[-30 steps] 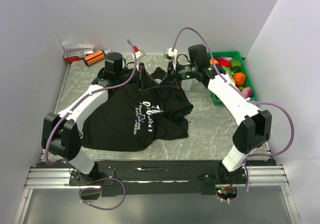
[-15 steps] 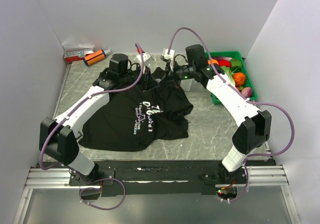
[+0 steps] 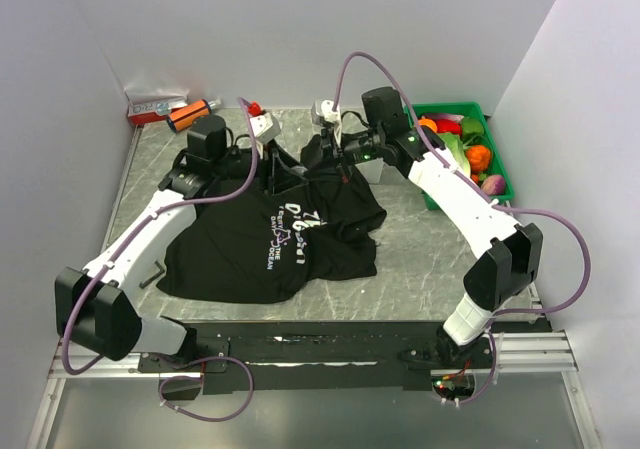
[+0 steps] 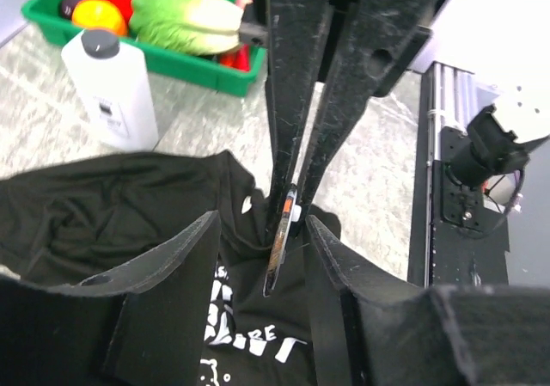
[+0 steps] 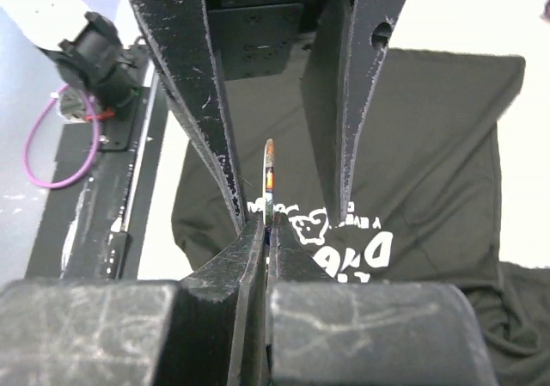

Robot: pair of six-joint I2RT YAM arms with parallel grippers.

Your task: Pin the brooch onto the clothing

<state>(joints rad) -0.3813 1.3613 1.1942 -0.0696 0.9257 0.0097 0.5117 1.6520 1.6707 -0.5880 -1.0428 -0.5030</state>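
The clothing (image 3: 260, 239) is a black T-shirt with white lettering, lying rumpled on the table. The brooch (image 4: 281, 240) shows edge-on as a thin plate with an orange spot. It hangs high above the shirt's collar end. My right gripper (image 5: 268, 224) is shut on the brooch (image 5: 269, 175) and reaches in from the back right (image 3: 318, 155). My left gripper (image 4: 261, 221) is open, its fingers (image 5: 206, 102) standing either side of the brooch without touching it. In the top view the left gripper (image 3: 278, 169) hovers over the shirt's collar end, and the brooch is too small to pick out.
A green bin (image 3: 506, 174) of toy vegetables stands at the back right, with a white bottle (image 4: 112, 85) just to the left of it. An orange tube (image 3: 190, 115) and a red and white box (image 3: 155, 106) lie at the back left corner.
My left gripper has opened and its arm has drawn back to the left. My right gripper has stayed shut on the brooch and shifted slightly left.
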